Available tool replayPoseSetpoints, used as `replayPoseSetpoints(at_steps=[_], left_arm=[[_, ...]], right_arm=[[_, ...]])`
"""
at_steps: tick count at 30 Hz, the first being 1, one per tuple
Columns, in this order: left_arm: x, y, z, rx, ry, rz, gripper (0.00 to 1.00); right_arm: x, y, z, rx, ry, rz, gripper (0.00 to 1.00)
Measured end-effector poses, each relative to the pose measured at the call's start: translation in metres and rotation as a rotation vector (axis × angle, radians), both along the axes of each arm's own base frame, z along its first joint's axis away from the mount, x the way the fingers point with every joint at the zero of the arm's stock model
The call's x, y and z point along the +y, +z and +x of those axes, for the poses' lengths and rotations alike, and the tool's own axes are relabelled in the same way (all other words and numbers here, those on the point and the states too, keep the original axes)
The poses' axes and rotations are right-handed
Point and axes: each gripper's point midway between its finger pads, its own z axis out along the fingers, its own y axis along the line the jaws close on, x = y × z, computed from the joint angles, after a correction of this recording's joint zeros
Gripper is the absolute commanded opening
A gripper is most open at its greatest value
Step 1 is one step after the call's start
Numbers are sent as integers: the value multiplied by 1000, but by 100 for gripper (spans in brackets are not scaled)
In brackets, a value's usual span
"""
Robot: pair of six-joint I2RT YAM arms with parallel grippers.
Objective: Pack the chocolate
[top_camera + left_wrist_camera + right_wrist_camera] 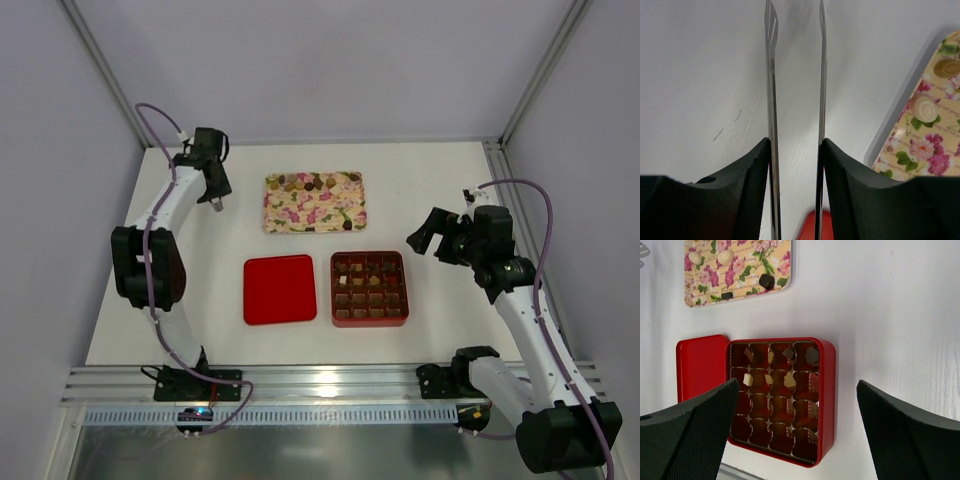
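Note:
The chocolate point(300, 183) lies as small brown and pale pieces along the far edge of the flowered tray point(318, 212). A few pieces point(345, 281) sit in cells of the red box point(405, 290). In the right wrist view, pale and dark pieces point(789, 380) fill upper cells of the box point(827, 400). My left gripper point(213, 206) hangs left of the tray. Thin metal blades point(771, 75) run along its fingers, apart, with nothing between them point(795, 142). A pale piece point(923, 106) shows on the tray point(920, 150). My right gripper point(430, 238) point(797, 385) stands wide open and empty, right of the box.
The red lid point(279, 289) lies flat just left of the box, also visible in both wrist views point(700, 365) point(810, 227). A dark piece point(766, 281) sits on the tray's near corner. White walls close in the table at the back and sides.

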Motion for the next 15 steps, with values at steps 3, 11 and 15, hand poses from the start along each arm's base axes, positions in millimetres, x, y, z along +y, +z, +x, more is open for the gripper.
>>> replayPoseSetpoints(at_steps=[3, 11, 15], left_arm=[[8, -24, 9, 32, 17, -15, 46], [25, -73, 14, 122, 44, -60, 59], [35, -88, 14, 153, 56, -85, 68]], right_arm=[[1, 1, 1, -6, 6, 5, 100], [2, 3, 1, -12, 11, 9, 100], [2, 3, 1, -12, 11, 9, 100]])
